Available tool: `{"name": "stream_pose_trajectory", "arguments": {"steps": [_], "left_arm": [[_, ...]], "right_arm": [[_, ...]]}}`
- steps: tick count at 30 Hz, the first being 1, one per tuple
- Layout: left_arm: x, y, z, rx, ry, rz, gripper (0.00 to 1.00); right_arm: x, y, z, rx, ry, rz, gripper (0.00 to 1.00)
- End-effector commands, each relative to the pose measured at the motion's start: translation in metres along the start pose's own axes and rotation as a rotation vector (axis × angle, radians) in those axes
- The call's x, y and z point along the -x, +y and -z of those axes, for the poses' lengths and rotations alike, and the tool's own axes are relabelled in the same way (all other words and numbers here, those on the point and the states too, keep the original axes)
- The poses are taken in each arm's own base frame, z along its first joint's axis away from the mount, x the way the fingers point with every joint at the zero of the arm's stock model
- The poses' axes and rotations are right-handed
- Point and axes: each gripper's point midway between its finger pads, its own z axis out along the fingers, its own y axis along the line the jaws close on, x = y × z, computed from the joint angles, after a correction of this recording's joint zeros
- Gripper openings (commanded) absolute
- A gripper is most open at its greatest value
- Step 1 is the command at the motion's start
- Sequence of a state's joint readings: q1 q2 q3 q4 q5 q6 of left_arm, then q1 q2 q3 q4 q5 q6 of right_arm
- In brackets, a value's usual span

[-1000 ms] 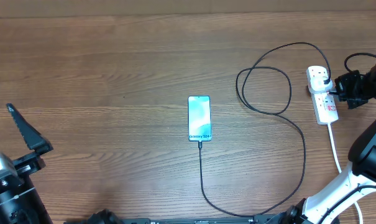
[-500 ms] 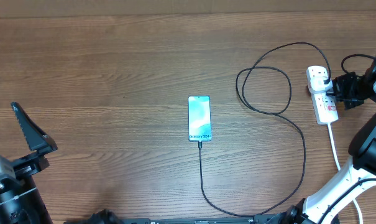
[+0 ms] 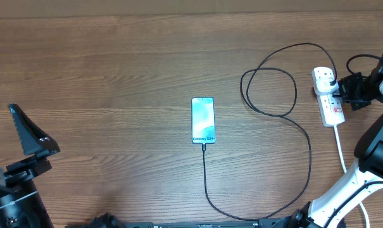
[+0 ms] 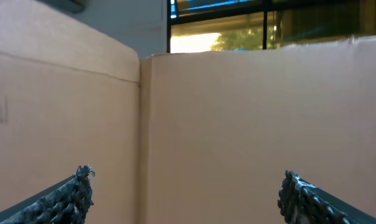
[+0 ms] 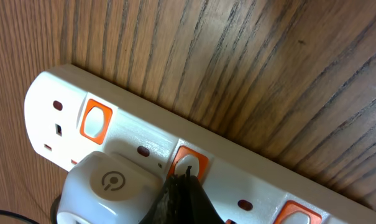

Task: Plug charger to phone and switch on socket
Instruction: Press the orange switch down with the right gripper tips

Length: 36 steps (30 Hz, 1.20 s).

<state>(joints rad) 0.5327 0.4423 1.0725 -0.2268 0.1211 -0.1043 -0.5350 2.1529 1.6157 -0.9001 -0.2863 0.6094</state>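
The phone (image 3: 202,120) lies flat mid-table, its screen glowing light blue. The charger (image 3: 308,158), a thin black cable, is plugged into the phone's near end, curves right, loops, and ends at the socket (image 3: 331,104), a white strip at the far right. In the right wrist view a white adapter (image 5: 107,183) sits in the socket (image 5: 250,168). My right gripper (image 5: 185,176) is shut, its tip pressing on an orange-framed switch (image 5: 189,163) beside the adapter. My left gripper (image 3: 33,149) stands open at the table's left, holding nothing.
A thick white cord (image 3: 342,152) runs from the socket toward the front edge, past the right arm's base (image 3: 343,196). The left wrist view shows a tan cardboard wall (image 4: 237,124) with a window above it beyond the two fingers (image 4: 69,199). More orange switches (image 5: 96,121) line the strip.
The left arm has shifted slightly at the lower left, its gripper still open. The right gripper stays shut at the socket's switch, barely moving.
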Motion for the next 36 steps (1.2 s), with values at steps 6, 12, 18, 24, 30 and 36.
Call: {"name": "stream_pose_trajectory", "arguments": {"steps": [6, 12, 18, 24, 30, 36], "left_arm": [[0.002, -0.001, 0.004, -0.007, -0.011, 0.166, 1.0], [0.002, -0.002, 0.004, -0.008, -0.01, 0.17, 0.99], [0.001, -0.014, 0.004, -0.081, 0.003, 0.168, 0.99], [0.001, -0.018, 0.005, -0.104, 0.008, 0.168, 1.0], [-0.001, -0.024, 0.005, -0.138, 0.019, 0.169, 0.99], [-0.002, -0.024, 0.005, -0.137, 0.024, 0.17, 0.99]], "right_arm": [[-0.048, -0.008, -0.072, -0.052, 0.222, 0.042, 0.04], [-0.064, -0.011, -0.077, -0.114, 0.25, 0.095, 0.04], [-0.058, -0.018, -0.066, -0.128, 0.264, 0.083, 0.04], [-0.03, -0.008, -0.027, -0.102, 0.244, 0.058, 0.04], [-0.006, 0.004, 0.003, -0.069, 0.196, 0.042, 0.04], [0.004, -0.007, 0.003, -0.134, 0.143, 0.031, 0.04]]}}
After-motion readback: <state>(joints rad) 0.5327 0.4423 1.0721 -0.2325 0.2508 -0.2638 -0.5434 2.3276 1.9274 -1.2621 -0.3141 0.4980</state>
